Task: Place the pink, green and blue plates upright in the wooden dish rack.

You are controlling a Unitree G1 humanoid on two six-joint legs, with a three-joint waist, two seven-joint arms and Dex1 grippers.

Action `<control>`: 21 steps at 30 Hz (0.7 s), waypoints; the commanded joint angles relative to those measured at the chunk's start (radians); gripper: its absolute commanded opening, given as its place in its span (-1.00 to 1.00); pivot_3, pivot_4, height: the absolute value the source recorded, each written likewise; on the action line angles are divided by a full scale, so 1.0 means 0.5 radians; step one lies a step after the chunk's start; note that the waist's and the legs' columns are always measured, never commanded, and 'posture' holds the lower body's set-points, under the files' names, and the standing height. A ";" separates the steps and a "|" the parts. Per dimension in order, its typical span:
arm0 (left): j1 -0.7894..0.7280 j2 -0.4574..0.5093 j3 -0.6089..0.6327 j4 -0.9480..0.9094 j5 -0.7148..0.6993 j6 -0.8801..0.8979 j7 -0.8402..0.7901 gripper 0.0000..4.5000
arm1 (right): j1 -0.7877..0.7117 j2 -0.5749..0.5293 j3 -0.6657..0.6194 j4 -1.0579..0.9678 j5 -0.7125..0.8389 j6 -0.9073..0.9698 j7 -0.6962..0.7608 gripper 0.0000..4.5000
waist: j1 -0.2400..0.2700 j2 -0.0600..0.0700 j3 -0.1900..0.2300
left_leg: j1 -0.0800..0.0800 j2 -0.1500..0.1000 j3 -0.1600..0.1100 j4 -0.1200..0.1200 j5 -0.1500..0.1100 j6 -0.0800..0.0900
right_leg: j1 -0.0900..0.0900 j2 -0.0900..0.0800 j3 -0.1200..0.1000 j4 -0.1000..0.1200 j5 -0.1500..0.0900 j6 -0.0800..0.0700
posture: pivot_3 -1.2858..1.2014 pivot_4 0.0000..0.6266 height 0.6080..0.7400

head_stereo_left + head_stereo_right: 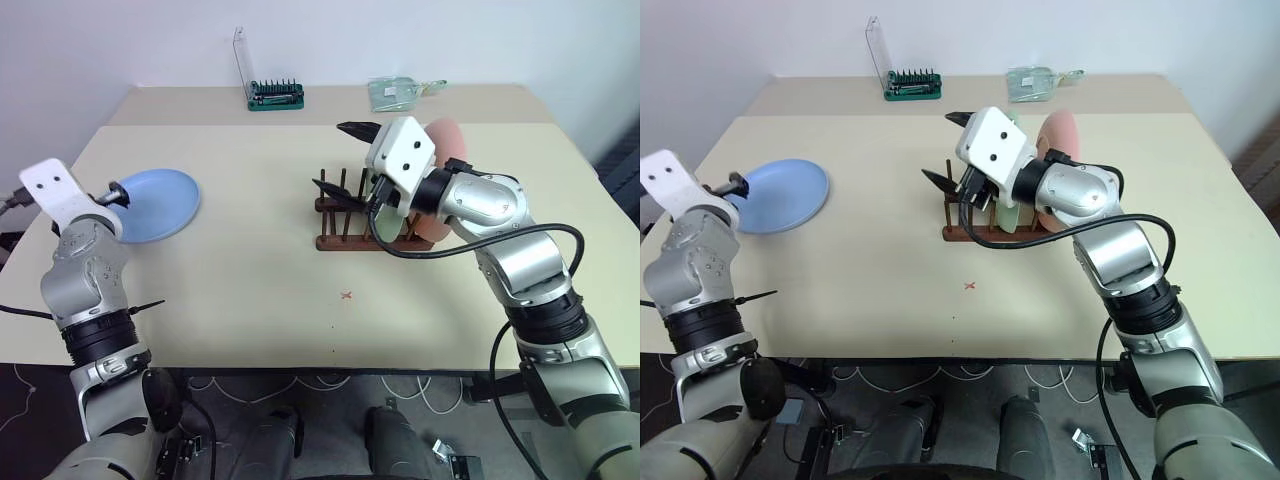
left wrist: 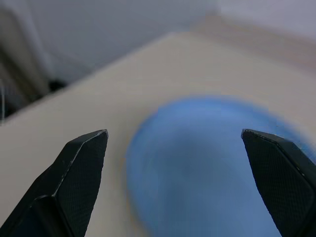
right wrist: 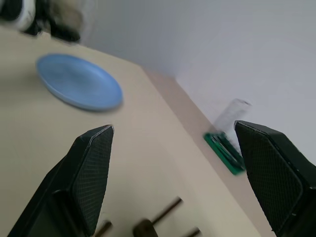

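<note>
In the left eye view, the blue plate (image 1: 150, 205) lies flat on the left part of the tabletop (image 1: 250, 280). The left tool (image 1: 118, 194) sits at the plate's left edge. The wooden dish rack (image 1: 345, 225) stands near the middle, with the green plate (image 1: 385, 224) and the pink plate (image 1: 445, 150) upright in it, the pink one on the right. The right tool (image 1: 342, 158) hangs over the rack's left end, its black fingers spread wide and empty. A green-based tool holder (image 1: 275, 95) stands at the far edge, a clear packet (image 1: 398, 92) to its right.

The left wrist view has the left tool's fingers (image 2: 79, 173) wide apart, with the blue plate between and beyond them, nothing gripped.

The right wrist view has the right tool's fingers (image 3: 89, 173) spread wide above the rack's pegs (image 3: 163, 215), empty.
</note>
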 commanded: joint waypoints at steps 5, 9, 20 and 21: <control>-0.212 -0.101 0.341 0.256 -0.224 0.224 0.247 0.97 | 0.012 0.035 -0.089 -0.059 -0.067 -0.026 0.021 0.78 | -0.018 -0.008 0.002 | 0.000 0.001 -0.003 -0.001 0.001 -0.002 | -0.001 0.001 -0.002 0.002 0.000 0.000 | 0.03 -0.52 1.00; -0.285 -0.120 0.411 0.439 -0.277 0.083 0.318 0.62 | 0.058 0.022 -0.118 -0.112 -0.093 0.014 0.005 0.78 | -0.018 -0.009 0.002 | 0.000 0.001 -0.002 -0.002 0.002 -0.004 | -0.002 0.001 -0.002 0.002 0.001 -0.001 | 0.03 -0.52 1.00; -0.341 -0.074 0.050 0.302 -0.259 -0.291 0.017 -0.99 | 0.097 0.025 -0.109 -0.135 -0.194 0.010 0.009 0.78 | -0.010 -0.012 0.002 | 0.000 0.000 -0.001 -0.003 0.003 -0.006 | -0.001 0.000 -0.002 0.001 0.001 -0.001 | 0.03 -0.52 1.00; -0.361 -0.072 -0.071 0.196 -0.245 -0.395 -0.108 -0.99 | 0.094 0.017 -0.079 -0.114 -0.242 -0.039 0.015 0.78 | -0.010 -0.013 0.002 | 0.000 0.000 -0.001 -0.002 0.004 -0.007 | -0.001 0.000 -0.002 0.001 0.001 -0.001 | 0.03 -0.52 1.00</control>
